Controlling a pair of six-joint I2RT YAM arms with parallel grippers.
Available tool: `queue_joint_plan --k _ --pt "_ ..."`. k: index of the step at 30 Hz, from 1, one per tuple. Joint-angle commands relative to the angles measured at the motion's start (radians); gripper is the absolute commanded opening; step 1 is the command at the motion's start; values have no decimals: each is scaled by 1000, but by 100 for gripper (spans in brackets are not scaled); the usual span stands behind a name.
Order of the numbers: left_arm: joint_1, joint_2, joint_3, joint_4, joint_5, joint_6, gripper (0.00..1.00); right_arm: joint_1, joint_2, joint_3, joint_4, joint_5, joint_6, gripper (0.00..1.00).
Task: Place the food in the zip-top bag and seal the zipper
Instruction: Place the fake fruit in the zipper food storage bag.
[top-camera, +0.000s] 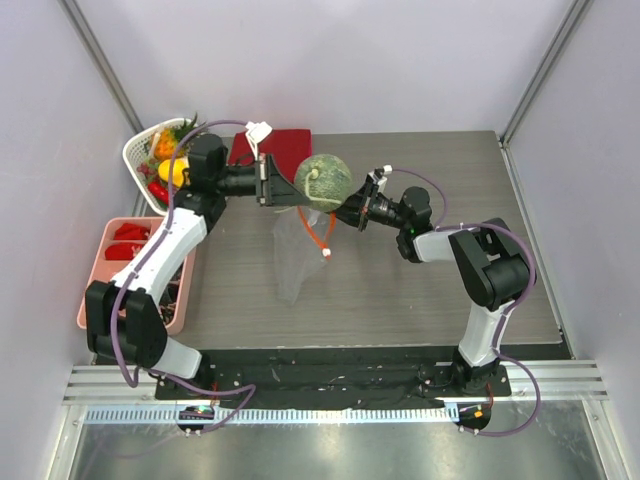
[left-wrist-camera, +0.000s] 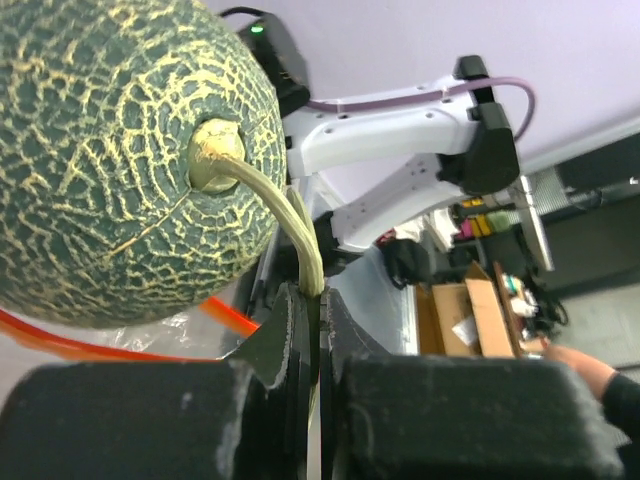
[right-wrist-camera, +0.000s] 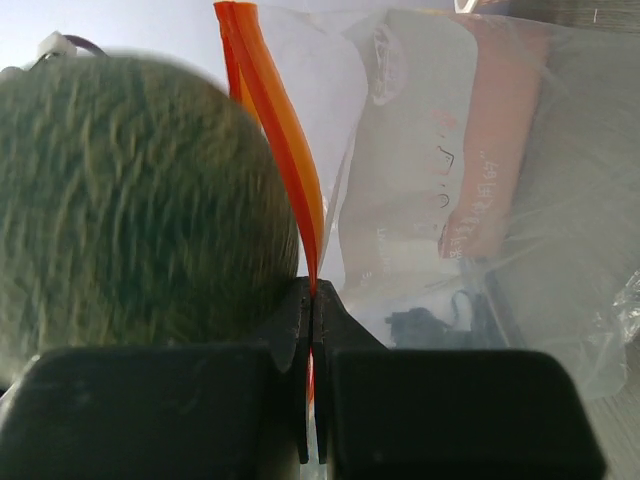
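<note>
Lowering the netted melon (top-camera: 323, 180), upper centre, left jaws clamped on its stem (left-wrist-camera: 290, 215), calls for the right jaws, pinched on the zipper (right-wrist-camera: 290, 140), to pull the zip-top bag (top-camera: 290, 265) mouth wider above the worktop (top-camera: 420, 300).

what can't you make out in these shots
- Top view: the melon covers the bag mouth, so its opening is hidden.
- Right wrist view: melon blurred, cut off at the left edge; bag print too faint to read.
- Top view: left arm hides part of the basket.
</note>
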Motion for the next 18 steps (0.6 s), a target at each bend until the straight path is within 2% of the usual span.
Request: queue_joint_plan --k 1,2,5,6,7,9,12,15,18 --pt "50 -62 125 -462 66 373 0 -14 -65 20 29 -19 -33 1" --pt "53 -56 163 -708 60 586 0 -15 -65 23 23 -21 -35 1" --pt "52 5 329 -1085 24 895 0 -20 -67 37 3 -27 -56 1" --pt "53 27 372 -1327 14 1077 0 -21 -67 41 -6 -29 -61 1" --pt "52 53 450 -1432 0 1184 0 -23 -68 49 -14 -32 -78 1" --pt "52 117 513 -1689 -49 1391 0 -26 -70 52 -35 -35 -90 1" --pt "52 174 581 -1804 -124 1412 0 -26 -74 69 -61 -41 -115 1" --pt "39 194 607 -1793 -198 1369 0 -24 -79 92 -84 -53 -144 1" --pt "22 226 639 -1732 -281 1228 0 -18 -97 115 -121 -71 -191 1"
